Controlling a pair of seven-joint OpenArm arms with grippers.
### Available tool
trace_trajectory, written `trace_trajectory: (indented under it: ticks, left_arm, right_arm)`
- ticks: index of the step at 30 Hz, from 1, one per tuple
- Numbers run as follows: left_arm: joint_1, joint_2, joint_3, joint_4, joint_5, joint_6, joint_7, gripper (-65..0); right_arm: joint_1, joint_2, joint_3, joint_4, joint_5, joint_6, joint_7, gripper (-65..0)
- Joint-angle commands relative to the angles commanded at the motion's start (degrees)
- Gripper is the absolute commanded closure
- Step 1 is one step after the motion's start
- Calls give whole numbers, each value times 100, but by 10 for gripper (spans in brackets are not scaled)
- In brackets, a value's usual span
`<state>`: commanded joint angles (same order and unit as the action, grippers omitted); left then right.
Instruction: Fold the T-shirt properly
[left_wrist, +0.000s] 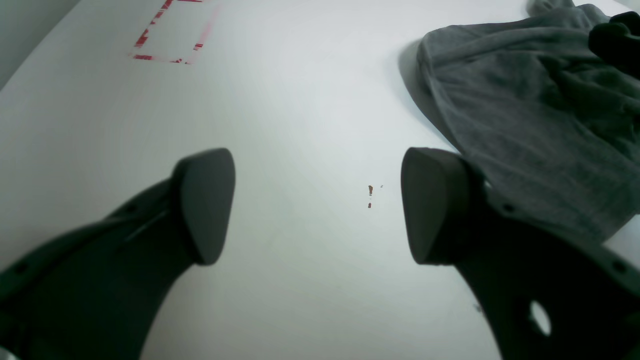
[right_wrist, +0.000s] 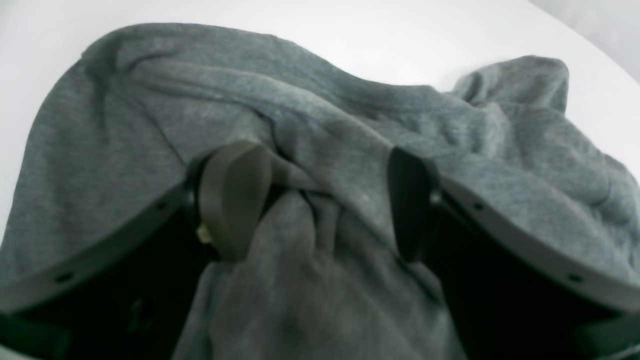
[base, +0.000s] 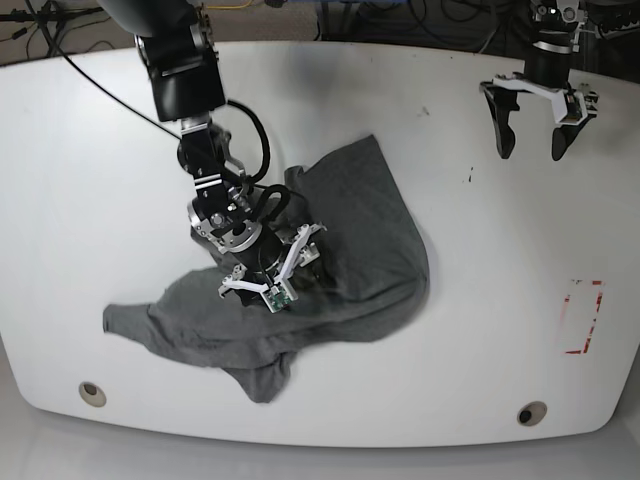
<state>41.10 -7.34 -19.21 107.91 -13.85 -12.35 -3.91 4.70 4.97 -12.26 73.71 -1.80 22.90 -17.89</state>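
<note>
T-shirt (base: 345, 240) crumpled mid-table (base: 80, 140), sleeve trailing twd front-left. R gripper (right_wrist: 320, 205) pressed down into the cloth, jaws spread, a fold bunched btwn them, not pinched. L gripper (left_wrist: 317, 205) wide apart, nothing in it, above bare table beside shirt edge.

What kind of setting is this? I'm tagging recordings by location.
Probably a robotics lab bench: a bare white table with a red taped rectangle, cables along its far edge, and two arms working a T-shirt.
</note>
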Motion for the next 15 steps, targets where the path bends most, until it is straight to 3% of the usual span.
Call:
trace_trajectory:
  ticks: [15]
  left_arm:
    - [-26,9,0,18,114,-18,0,-488]
  right_arm:
    - [-141,18,26,255,0,0,-9,-393]
